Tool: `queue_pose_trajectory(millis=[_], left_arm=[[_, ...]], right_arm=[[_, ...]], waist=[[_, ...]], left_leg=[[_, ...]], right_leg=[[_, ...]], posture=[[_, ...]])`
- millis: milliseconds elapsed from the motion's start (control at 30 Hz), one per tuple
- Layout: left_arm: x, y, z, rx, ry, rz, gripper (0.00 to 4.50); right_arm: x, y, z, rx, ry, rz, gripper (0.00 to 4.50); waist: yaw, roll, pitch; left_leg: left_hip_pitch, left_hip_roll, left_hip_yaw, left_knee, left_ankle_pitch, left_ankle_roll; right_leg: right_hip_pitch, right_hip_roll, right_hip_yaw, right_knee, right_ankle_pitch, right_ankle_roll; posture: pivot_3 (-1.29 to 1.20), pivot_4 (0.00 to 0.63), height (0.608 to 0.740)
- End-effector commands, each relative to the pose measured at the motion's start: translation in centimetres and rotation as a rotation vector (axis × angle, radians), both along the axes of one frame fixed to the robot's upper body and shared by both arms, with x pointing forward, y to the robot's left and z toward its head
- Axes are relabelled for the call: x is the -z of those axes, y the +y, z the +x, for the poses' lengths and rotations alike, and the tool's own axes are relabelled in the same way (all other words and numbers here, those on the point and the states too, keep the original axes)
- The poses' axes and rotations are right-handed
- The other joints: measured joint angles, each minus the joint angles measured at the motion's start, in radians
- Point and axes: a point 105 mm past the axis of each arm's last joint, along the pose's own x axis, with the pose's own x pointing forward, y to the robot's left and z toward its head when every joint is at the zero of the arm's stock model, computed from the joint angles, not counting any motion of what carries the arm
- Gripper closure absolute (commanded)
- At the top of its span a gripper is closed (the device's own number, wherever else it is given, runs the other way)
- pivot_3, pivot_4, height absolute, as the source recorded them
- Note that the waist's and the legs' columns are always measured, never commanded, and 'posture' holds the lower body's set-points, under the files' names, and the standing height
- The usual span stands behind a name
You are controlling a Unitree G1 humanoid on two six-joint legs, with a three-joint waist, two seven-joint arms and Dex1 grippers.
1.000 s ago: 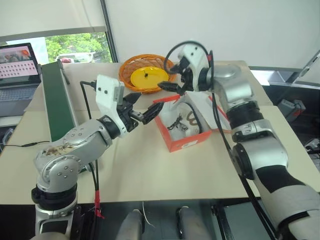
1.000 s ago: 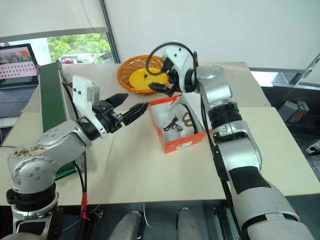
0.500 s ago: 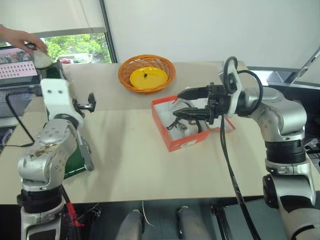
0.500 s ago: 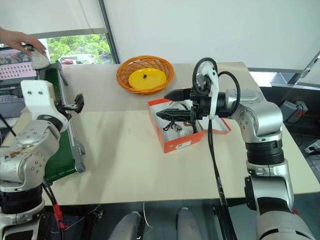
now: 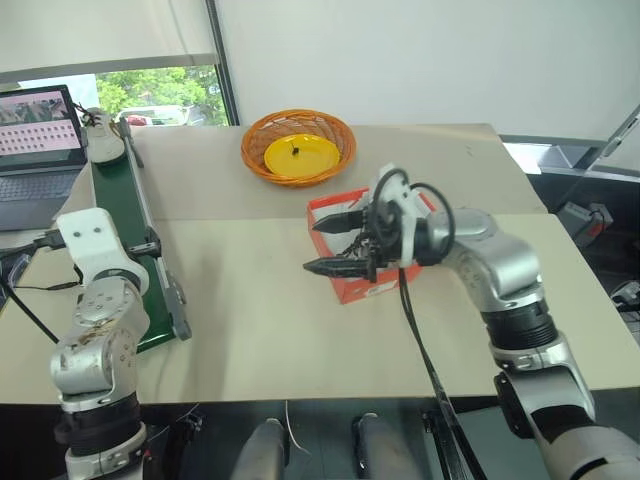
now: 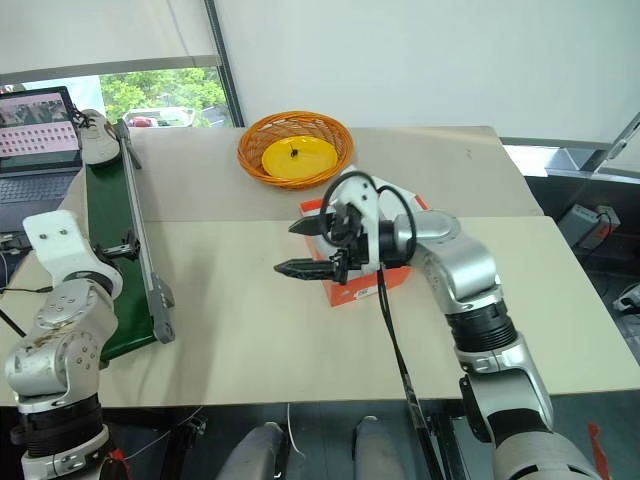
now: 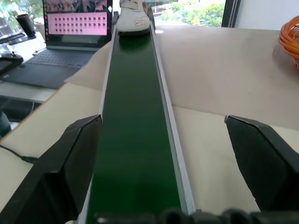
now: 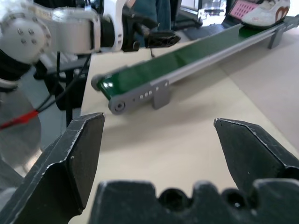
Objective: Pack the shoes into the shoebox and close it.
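Observation:
One off-white shoe (image 5: 102,136) lies on the far end of the green conveyor belt (image 5: 128,215) at the left; the left wrist view shows the shoe (image 7: 134,17) straight ahead along the belt. The red shoebox (image 5: 366,292) stands mid-table, its inside mostly hidden behind my right hand. My right gripper (image 5: 312,246) hovers at the box's left side, pointing left, fingers wide open and empty. My left gripper (image 7: 162,121) is open over the near part of the belt, nothing between its fingers (image 7: 74,154).
An orange wicker basket (image 5: 298,128) with a yellow plate (image 5: 298,156) sits behind the box. A laptop (image 5: 36,128) stands at the far left beyond the belt. Bare tabletop (image 5: 250,320) lies between belt and box.
A person's hand set a shoe on the belt's far end and withdrew. My left arm swung left to the belt. My right gripper dropped back beside the box's left side.

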Motion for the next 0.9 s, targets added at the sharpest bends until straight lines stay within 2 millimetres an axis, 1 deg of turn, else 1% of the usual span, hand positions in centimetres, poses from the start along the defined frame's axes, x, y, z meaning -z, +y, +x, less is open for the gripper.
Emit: queue_pose_trajectory(millis=[33, 100, 200, 333, 500, 600, 800, 900], left_arm=[[-0.5, 0.6, 0.5, 0.003, -0.001, 0.065, 0.0], [-0.8, 1.7, 0.7, -0.022, 0.005, 0.08, 0.0], [-1.2, 2.5, 1.0, -0.031, 0.004, 0.102, 0.0], [-1.0, 2.7, 1.1, -0.025, 0.016, 0.109, 0.0], [-0.6, 2.6, 1.3, -0.014, -0.008, 0.056, 0.0], [-1.3, 2.8, 1.6, 0.002, -0.032, 0.063, 0.0], [-2.1, 4.6, 2.8, -0.014, -0.052, 0.057, 0.0], [-2.7, 5.5, 3.8, -0.024, -0.065, 0.06, 0.0]], right_arm=[[0.1, 1.7, 0.6, 0.038, -0.104, 0.004, 0.07], [0.6, 2.4, 0.4, 0.035, -0.103, 0.008, 0.07], [1.0, 2.5, 0.6, 0.064, -0.116, 0.009, 0.07], [1.1, 2.2, 1.5, 0.145, -0.171, 0.025, 0.07], [1.2, 1.4, 2.2, 0.199, -0.187, 0.03, 0.07], [1.4, 1.0, 2.2, 0.21, -0.181, 0.023, 0.07], [1.6, 0.7, 2.4, 0.234, -0.169, 0.015, 0.07], [1.6, 0.7, 2.6, 0.247, -0.163, 0.019, 0.07]], waist=[[-0.004, 0.0, 0.0], [-0.004, 0.0, 0.0], [-0.003, -0.001, 0.0], [-0.002, -0.001, 0.0], [-0.003, -0.001, -0.001], [-0.003, -0.001, -0.001], [-0.004, -0.001, -0.001], [-0.003, -0.001, -0.001]], left_leg=[[0.0, 0.0, 0.0, 0.0, 0.0, 0.0], [0.0, 0.0, 0.0, 0.0, 0.0, 0.0], [0.0, 0.001, 0.0, 0.0, 0.0, 0.0], [0.0, 0.0, 0.0, 0.0, 0.0, 0.0], [0.0, 0.0, -0.001, 0.0, 0.0, 0.0], [0.0, 0.0, 0.0, 0.0, 0.0, 0.0], [0.0, 0.0, 0.0, 0.0, 0.0, 0.0], [0.0, 0.0, 0.0, 0.0, 0.0, 0.0]], right_leg=[[0.0, 0.0, 0.0, 0.0, 0.0, 0.0], [-0.001, 0.0, 0.0, 0.0, 0.0, 0.0], [-0.001, 0.0, 0.0, 0.0, 0.0, 0.0], [-0.001, -0.001, 0.0, 0.0, 0.001, 0.0], [-0.001, 0.0, 0.0, 0.0, 0.001, 0.0], [-0.001, 0.0, 0.0, 0.0, 0.001, 0.0], [-0.001, 0.0, 0.0, 0.0, 0.001, 0.0], [-0.001, 0.0, 0.0, 0.0, 0.001, 0.0]], posture=[[0.0, 0.15, 0.74], [0.0, 0.15, 0.74], [0.0, 0.15, 0.74], [0.0, 0.15, 0.74], [0.0, 0.15, 0.74], [0.0, 0.15, 0.74], [0.0, 0.15, 0.74], [0.0, 0.15, 0.74]])
